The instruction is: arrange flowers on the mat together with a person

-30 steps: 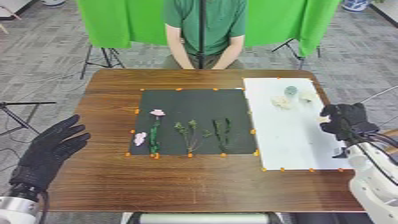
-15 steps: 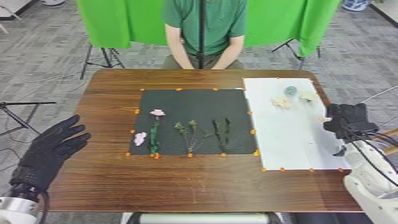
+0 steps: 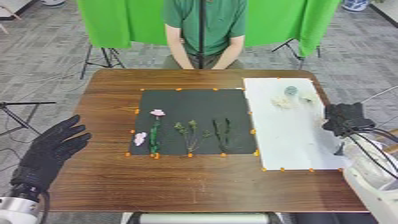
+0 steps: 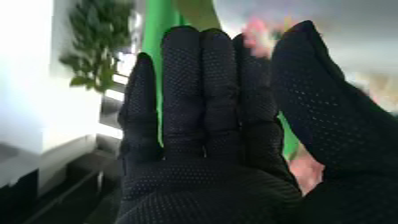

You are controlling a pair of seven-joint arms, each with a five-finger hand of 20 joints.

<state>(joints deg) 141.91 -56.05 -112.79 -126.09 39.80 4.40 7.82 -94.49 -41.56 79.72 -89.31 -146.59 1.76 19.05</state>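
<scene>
The mat [image 3: 200,106] lies between left hand [image 3: 43,152] and right hand [image 3: 348,119], bearing, rightward from the former, loose bloom [image 3: 139,138], stemmed flower [image 3: 155,132], sprig [image 3: 190,135] and leaves [image 3: 222,135]; the sheet [image 3: 282,135] (toward the latter) bears flower heads [image 3: 282,102] ahead-left of it.

Both gloved hands are at the two sides, the right one with fingers bent.
The left black-fabric-gloved hand [image 3: 40,152] points to the far side; the right black-fabric-gloved hand [image 3: 348,120] is on its white robot arm [image 3: 371,175], from near right.
</scene>
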